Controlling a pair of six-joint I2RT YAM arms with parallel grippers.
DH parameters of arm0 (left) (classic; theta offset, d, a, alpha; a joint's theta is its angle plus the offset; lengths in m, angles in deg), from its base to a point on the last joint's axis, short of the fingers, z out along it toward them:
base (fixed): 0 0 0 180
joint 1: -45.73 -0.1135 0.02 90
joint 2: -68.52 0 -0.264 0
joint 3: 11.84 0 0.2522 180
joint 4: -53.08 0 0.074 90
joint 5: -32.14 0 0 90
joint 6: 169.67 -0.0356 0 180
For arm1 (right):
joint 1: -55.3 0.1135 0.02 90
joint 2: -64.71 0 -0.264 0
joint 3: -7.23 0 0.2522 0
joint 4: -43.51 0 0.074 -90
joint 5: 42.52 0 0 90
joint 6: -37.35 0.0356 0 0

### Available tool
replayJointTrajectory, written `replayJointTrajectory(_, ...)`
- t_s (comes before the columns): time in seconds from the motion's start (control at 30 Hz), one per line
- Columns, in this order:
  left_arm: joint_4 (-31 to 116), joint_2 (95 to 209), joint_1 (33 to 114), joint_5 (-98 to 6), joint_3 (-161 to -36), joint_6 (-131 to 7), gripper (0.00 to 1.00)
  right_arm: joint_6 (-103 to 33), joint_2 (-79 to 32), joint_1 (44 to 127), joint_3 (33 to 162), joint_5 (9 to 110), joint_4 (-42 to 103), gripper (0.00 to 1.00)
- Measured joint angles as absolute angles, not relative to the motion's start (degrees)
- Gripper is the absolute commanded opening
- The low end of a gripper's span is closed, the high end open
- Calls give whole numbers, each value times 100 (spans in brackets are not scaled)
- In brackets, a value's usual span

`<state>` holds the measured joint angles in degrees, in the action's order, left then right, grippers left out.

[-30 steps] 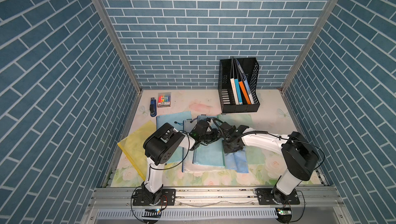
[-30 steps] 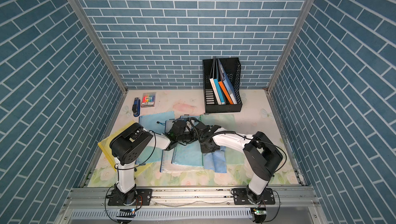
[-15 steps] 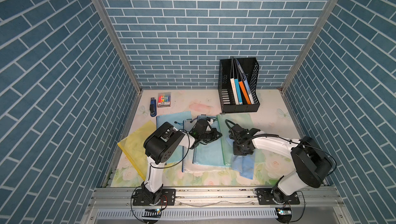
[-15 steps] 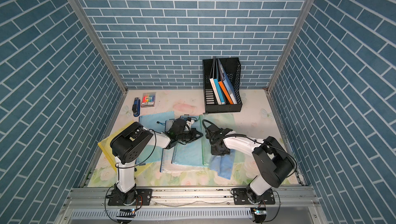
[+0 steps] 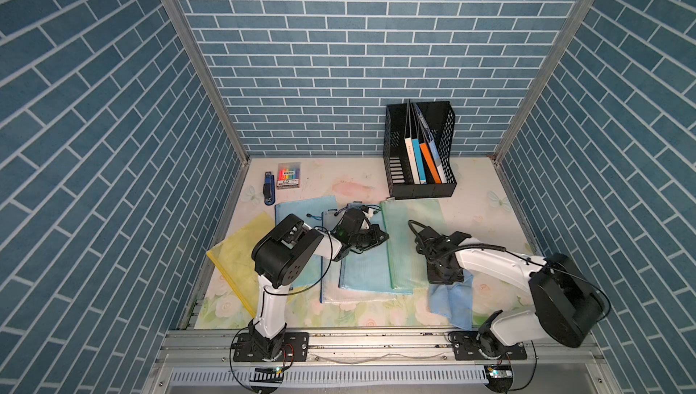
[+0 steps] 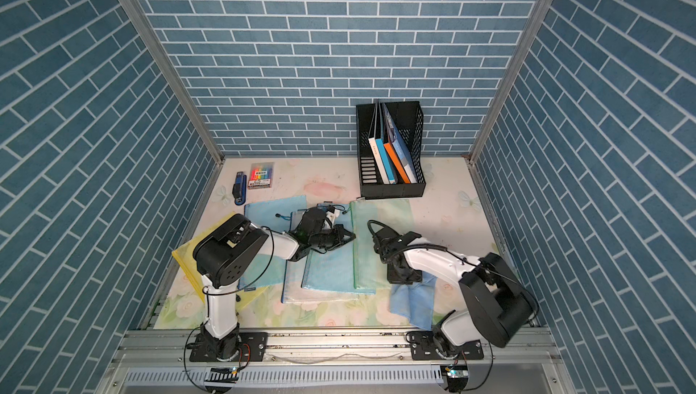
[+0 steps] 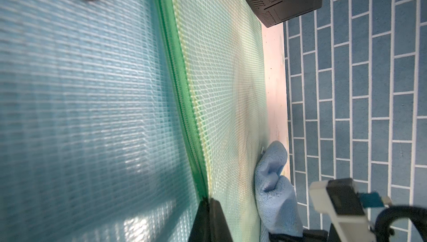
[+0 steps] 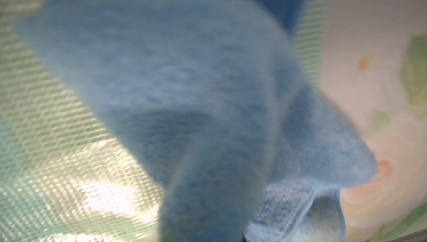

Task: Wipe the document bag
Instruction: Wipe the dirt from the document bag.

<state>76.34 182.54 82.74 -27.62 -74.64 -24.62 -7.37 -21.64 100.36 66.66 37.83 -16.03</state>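
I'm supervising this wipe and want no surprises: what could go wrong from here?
The blue cloth in the right gripper lies mostly off the green document bag, so strokes may wipe the table instead. The left gripper seems to pin only the zip edge; the bag could slide over the blue bag beneath.

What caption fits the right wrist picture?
A blue cloth lying over the green mesh document bag and flowered tabletop.

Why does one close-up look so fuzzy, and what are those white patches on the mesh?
Right wrist view: the blue cloth fills the frame, blurred, probably too near the lens; white glare on the green mesh bag. Left wrist view: weave mostly sharp, lamp reflection on the blue mesh bag. Both top views: sharp, evenly lit.
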Motion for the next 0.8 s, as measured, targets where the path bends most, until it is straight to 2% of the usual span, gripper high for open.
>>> replayJointTrajectory(0.17, 7629, 18254, 8270, -2780, -7536, -2464, 0, -765, -3025, 11033, 7715, 3872, -1391, 0)
replayJointTrajectory(0.37, 7603, 18259, 8270, -2775, -7551, -2486, 0, -759, -3515, 11597, 8285, 4126, -890, 0)
replayJointTrajectory(0.6, 7599, 18276, 8270, -2758, -7551, -2488, 0, -652, -3250, 11466, 7785, 4174, -554, 0)
replayJointTrajectory(0.8, 7568, 18276, 8276, -2712, -7553, -2534, 0, -341, -2140, 10559, 6596, 4207, -477, 0)
